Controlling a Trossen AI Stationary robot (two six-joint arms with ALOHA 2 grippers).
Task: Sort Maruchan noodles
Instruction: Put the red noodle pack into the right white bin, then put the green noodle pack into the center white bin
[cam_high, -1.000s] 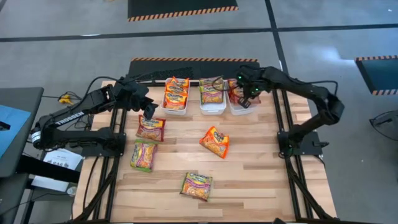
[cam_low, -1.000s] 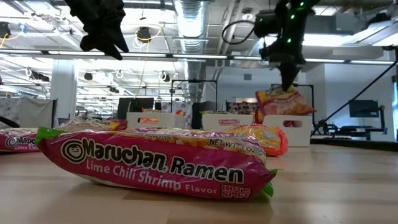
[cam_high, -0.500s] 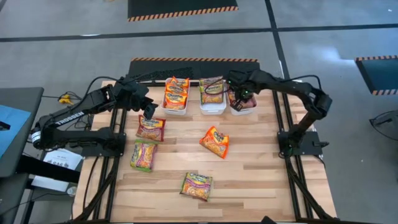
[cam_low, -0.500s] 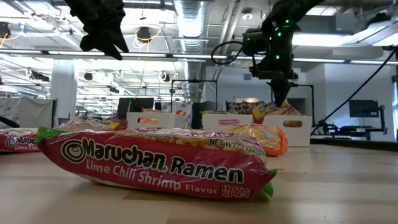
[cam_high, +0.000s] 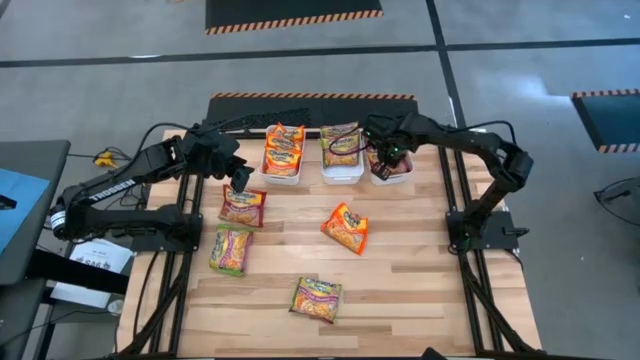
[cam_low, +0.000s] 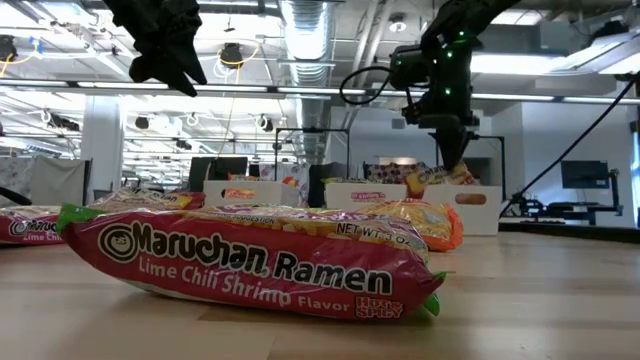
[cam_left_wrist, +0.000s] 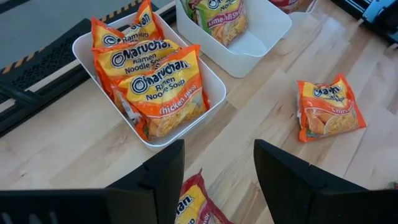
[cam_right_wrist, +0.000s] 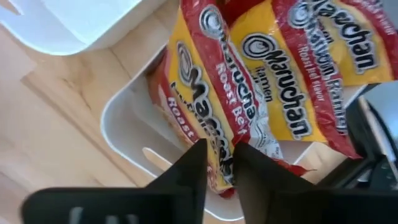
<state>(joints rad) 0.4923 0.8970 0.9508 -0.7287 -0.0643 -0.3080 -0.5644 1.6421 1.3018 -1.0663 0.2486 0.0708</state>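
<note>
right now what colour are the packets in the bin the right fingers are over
Red and yellow, Roast Beef flavour packets in the white bin; the right wrist view shows them best.

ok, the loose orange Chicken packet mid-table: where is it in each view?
High: orange Chicken packet lies mid-table, tilted.
Low: orange packet behind the Lime Chili Shrimp packet.
Left wrist, beyond the left gripper.
Right wrist: not in view.
Shared landmark: middle white bin.
</note>
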